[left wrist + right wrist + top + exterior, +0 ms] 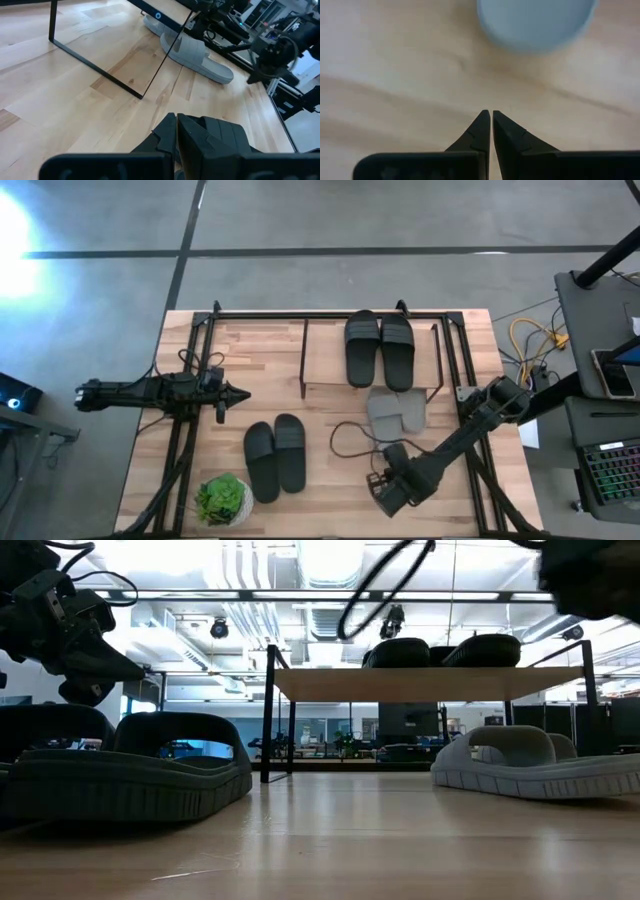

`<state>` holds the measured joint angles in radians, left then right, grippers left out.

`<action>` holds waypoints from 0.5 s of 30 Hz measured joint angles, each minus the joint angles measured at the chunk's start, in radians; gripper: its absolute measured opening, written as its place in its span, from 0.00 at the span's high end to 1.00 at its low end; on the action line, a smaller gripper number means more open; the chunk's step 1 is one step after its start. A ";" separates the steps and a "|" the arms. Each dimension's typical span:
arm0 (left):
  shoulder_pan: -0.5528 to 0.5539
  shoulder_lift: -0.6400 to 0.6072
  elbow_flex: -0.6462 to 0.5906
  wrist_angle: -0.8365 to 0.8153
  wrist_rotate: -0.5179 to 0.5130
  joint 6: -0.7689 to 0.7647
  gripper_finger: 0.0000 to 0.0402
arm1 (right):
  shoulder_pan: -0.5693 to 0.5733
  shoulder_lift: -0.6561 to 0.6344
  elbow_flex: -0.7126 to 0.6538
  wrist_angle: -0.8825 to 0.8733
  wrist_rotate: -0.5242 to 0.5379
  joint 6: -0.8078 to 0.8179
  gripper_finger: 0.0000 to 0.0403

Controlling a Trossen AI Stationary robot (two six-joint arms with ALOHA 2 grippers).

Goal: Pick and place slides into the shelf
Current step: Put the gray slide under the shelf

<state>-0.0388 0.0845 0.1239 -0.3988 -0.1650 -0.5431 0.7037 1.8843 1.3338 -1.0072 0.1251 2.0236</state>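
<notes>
One pair of black slides [379, 348] sits side by side on the light wooden top board of the shelf [325, 355], near the middle of that board. The shelf stands near the far edge of the bench [470, 340], about midway along it. In the low view the same black pair [440, 651] shows on top of the board, with the thin black legs of the shelf [270, 710] below.

The light grey slides [396, 410] lie on the bench just in front of the shelf's right end, the two overlapping each other. The low view shows them [535, 764] flat on the wood on the right.

The second black pair [274, 457] lies parallel on the bench toward the near edge, left of centre; this pair [125, 765] fills the left of the low view. A small green potted plant [222, 498] stands just beside it at the near left corner.

The right hand [378, 492] hangs over the near edge of the bench, right of centre, apart from every slide. Its fingers [479, 132] are pressed together with nothing between them, over bare wood.

The left hand [236, 393] waits over the left side of the bench, pointing toward the middle, its fingers [170, 131] likewise closed on nothing.
</notes>
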 joint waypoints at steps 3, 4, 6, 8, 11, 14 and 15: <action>0.000 0.000 0.000 0.000 0.000 0.000 1.00 | -0.018 0.000 -0.027 0.000 0.013 0.014 0.97; 0.000 0.000 0.000 0.000 0.000 0.000 1.00 | -0.023 0.000 -0.034 0.000 0.008 0.005 0.97; 0.000 0.000 0.000 0.000 0.000 0.000 1.00 | -0.032 0.000 -0.045 0.010 0.007 -0.010 0.97; 0.000 0.000 0.000 0.000 0.000 0.000 1.00 | -0.044 0.000 -0.060 0.020 0.007 -0.033 0.97; 0.000 0.000 0.000 0.000 0.000 0.000 1.00 | -0.069 0.000 -0.080 0.030 0.007 -0.077 0.97; 0.000 0.000 0.000 0.000 0.000 0.000 1.00 | -0.102 0.000 -0.104 0.034 0.008 -0.129 0.97; 0.000 0.000 0.000 0.000 0.000 0.000 1.00 | -0.114 0.000 -0.109 0.033 0.010 -0.148 0.97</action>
<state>-0.0387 0.0845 0.1239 -0.3988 -0.1650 -0.5430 0.5899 1.8847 1.2252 -0.9741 0.1348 1.8755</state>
